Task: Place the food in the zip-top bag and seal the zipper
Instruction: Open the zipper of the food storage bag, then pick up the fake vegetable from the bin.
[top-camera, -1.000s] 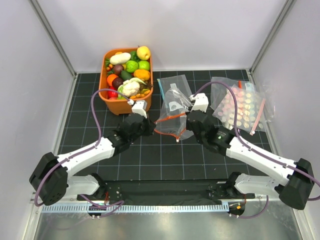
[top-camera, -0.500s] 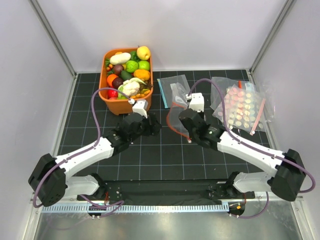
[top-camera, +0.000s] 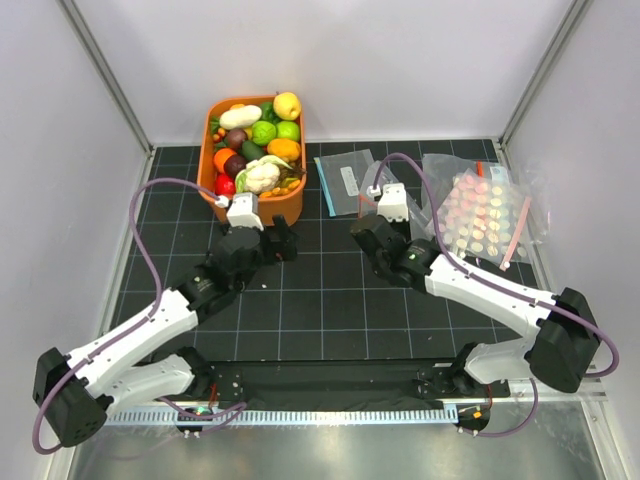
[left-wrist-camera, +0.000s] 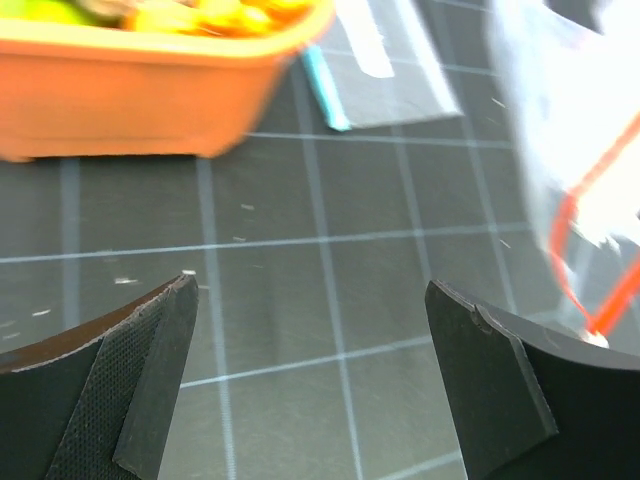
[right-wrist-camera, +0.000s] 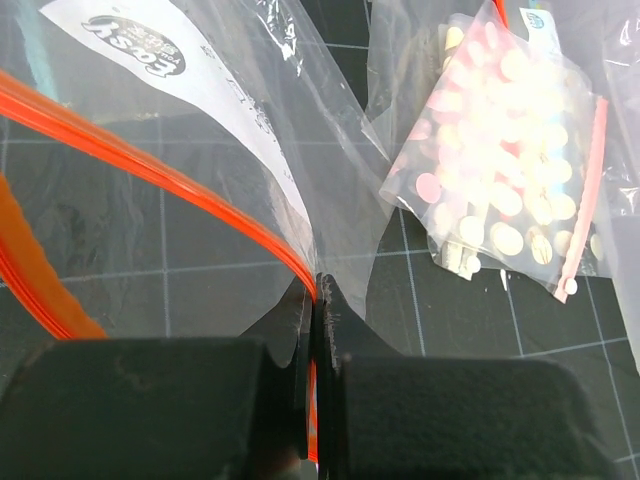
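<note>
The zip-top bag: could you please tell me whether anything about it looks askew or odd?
Yes. The zip-top bag is crumpled where the right pincer is shut on its zipper, which curves instead of lying straight. It holds no food that I can see; the food sits in the orange tub.

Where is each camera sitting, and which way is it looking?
Top external: high behind the arms, looking down at the table; both arms show.
Left wrist: on the left arm, facing forward at the orange bin; its open left gripper shows.
Right wrist: on the right arm, facing the zip-top bag pinched in its right gripper.
Shared: both wrist views show the orange-red zipper.
</note>
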